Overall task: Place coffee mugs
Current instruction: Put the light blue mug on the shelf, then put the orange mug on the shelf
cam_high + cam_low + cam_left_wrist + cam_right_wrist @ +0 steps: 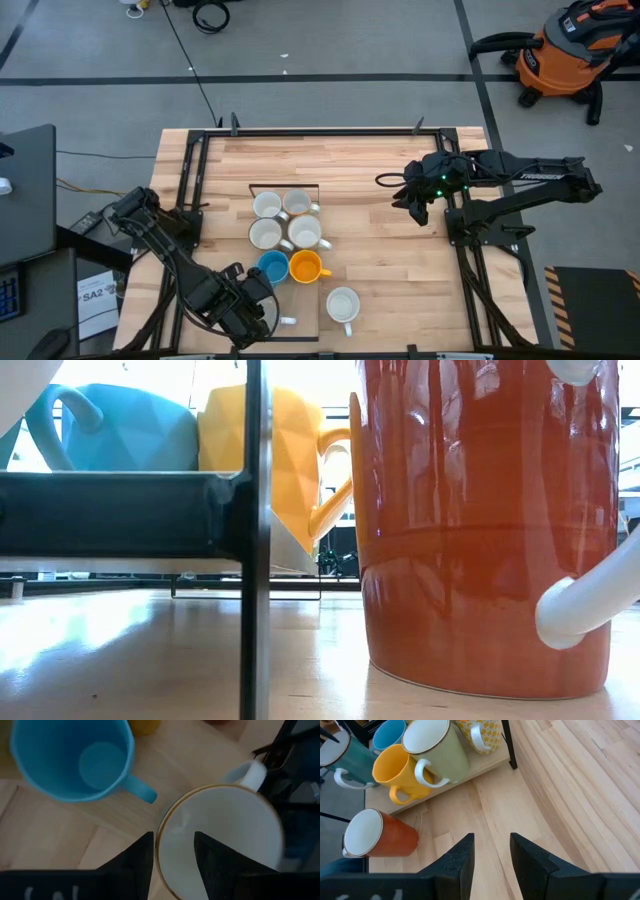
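Releasing a teal-green gold-rimmed mug at the near end of the wooden rack, just beside the blue mug in the cluster of coffee mugs. Left gripper with fingers straddling the rim, one inside and one outside; still clamped or already slack, cannot tell. Best to spread fully before lifting, then rise straight up, clear of the handle and the blue neighbour. Right gripper parted and empty, hovering near the far right corner
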Controlling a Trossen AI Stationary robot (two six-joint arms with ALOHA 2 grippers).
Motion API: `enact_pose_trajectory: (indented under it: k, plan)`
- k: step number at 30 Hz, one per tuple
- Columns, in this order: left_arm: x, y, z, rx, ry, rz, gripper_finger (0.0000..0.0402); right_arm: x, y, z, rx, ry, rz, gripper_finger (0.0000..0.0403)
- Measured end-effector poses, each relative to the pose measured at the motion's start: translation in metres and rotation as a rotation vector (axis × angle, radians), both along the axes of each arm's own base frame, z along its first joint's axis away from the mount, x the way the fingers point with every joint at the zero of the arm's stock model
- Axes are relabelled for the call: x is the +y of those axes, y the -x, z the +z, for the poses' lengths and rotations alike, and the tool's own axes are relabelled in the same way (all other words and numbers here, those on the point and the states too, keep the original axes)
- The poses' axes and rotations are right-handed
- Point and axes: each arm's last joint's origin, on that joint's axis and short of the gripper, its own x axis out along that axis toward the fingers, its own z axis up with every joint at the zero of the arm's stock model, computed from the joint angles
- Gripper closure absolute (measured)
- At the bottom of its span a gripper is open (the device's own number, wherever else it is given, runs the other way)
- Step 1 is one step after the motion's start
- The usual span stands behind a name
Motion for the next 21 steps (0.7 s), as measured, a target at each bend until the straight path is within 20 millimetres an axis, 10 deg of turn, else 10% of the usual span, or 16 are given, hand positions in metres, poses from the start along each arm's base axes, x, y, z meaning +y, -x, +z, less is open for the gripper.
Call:
enact_pose_trajectory:
  k: [10, 21]
  plan:
    - [0.022, 0.012, 0.036, -0.207, -0.046, 0.089, 0.0253, 0.0, 0.0, 0.0, -0.001, 0.0, 0.0, 0.0273]
    - [0.079, -0.017, 0.062, -0.433, -0.308, 0.152, 0.0253, 0.003, -0.008, 0.01, -0.128, -0.071, 0.05, 0.0273]
